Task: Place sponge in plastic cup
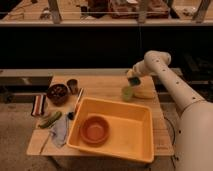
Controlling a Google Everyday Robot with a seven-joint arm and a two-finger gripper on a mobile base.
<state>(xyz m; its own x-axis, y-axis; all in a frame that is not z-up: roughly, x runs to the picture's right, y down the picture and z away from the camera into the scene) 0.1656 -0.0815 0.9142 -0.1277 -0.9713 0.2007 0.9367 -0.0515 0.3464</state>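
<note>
No writing or label can be read on anything from where I stand. The gripper (134,77) hangs at about two o'clock over the wooden table (107,86), closed around the dark sponge (134,80), directly above the pale green plastic cup (128,92). Whether sponge and cup touch is hard to tell. The white arm (172,82) is cut off at the lower right edge. An orange tub (135,125) at six o'clock holds a red bowl (95,129). At nine o'clock sit a dark bowl (57,93), a small dark cup (72,85), and a blue cloth (60,132), details indistinct.
</note>
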